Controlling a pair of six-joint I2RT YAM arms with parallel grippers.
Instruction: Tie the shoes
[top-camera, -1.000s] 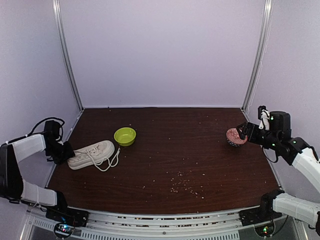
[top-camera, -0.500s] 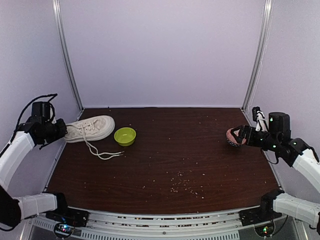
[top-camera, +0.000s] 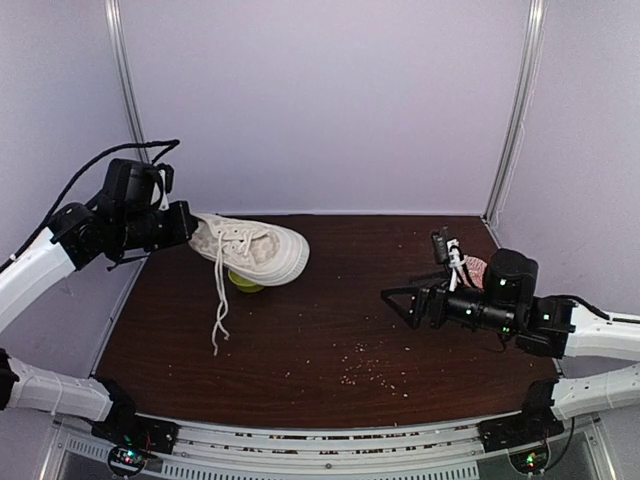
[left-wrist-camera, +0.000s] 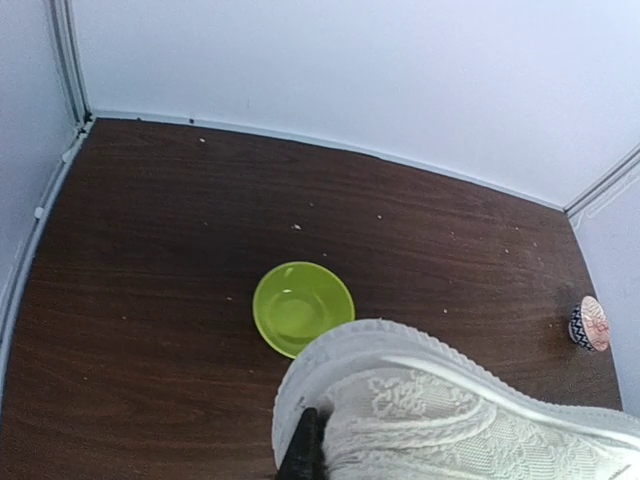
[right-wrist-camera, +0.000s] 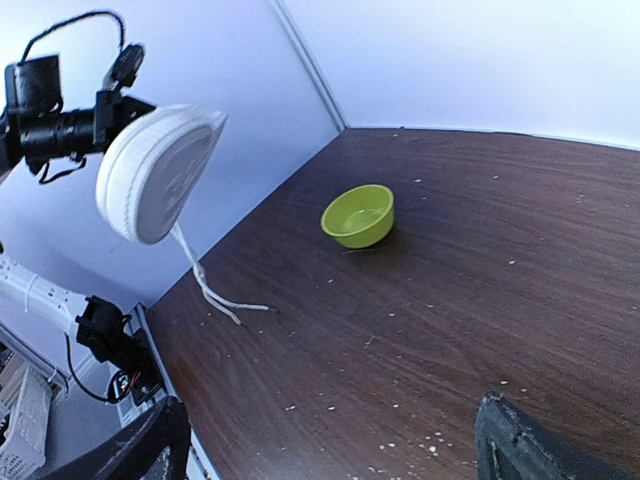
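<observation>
The off-white sneaker (top-camera: 255, 250) hangs in the air, toe to the right, above the green bowl. My left gripper (top-camera: 188, 228) is shut on its heel. Its long white laces (top-camera: 218, 310) dangle down to the table. In the left wrist view the sneaker (left-wrist-camera: 450, 420) fills the lower right, with one dark finger (left-wrist-camera: 303, 450) pressed against it. In the right wrist view I see its white sole (right-wrist-camera: 160, 170) and the laces (right-wrist-camera: 215, 295). My right gripper (top-camera: 402, 300) is open and empty, high over the table's right-middle and pointing left.
A green bowl (top-camera: 245, 282) sits under the sneaker, also in the left wrist view (left-wrist-camera: 303, 307) and the right wrist view (right-wrist-camera: 358, 215). A small patterned bowl (top-camera: 472, 266) stands at the right behind my right arm, also in the left wrist view (left-wrist-camera: 588, 325). Crumbs dot the table's front middle.
My left gripper has lifted the sneaker off the table and carried it right, over the green bowl. My right gripper has left the patterned bowl and moved left toward the middle.
</observation>
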